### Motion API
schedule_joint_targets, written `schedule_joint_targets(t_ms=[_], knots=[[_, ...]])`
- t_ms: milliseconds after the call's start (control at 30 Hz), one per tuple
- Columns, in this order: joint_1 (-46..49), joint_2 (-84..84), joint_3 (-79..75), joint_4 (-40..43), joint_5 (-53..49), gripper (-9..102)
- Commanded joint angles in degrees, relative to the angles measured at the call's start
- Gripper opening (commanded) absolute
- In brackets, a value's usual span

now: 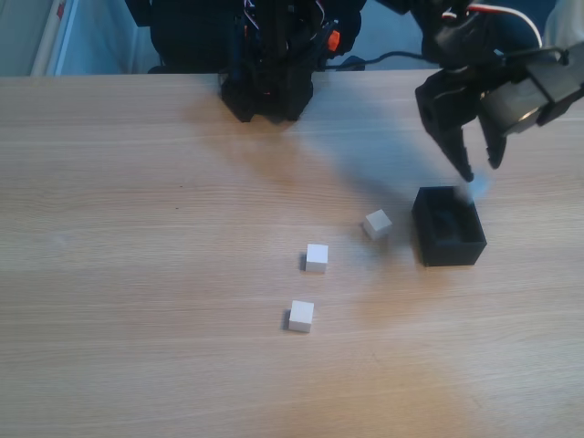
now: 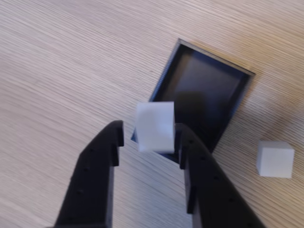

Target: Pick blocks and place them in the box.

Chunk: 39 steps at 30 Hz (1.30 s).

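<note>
Wood table (image 1: 137, 274); gripper (image 2: 148, 138) apart, blurred block (image 2: 155, 126) above box (image 2: 161, 85) rim, wrist view clearer.

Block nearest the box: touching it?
Apart. Fixed view shows bare table between the block and the box; wrist view shows the same gap.

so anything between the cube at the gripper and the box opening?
Nothing visible. The cube sits at the gripper with jaws spread, over the box's near rim; the box interior looks empty.
</note>
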Motion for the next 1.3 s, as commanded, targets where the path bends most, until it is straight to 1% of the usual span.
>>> schedule_joint_targets(t_ms=[0,200,367,633,833,967,1267], knots=[[1.14,2.64,1.05,-1.23,-1.23,11],[2.72,5.71,5.19,-2.37,-2.72,11],[5.10,12.48,11.34,0.44,-4.04,12],[10.99,30.06,30.94,-0.88,-7.56,12],[12.13,39.90,43.15,-0.97,-8.61,13],[12.13,41.13,46.58,-4.31,-8.79,14],[13.97,32.70,47.55,-16.96,-9.23,15]])
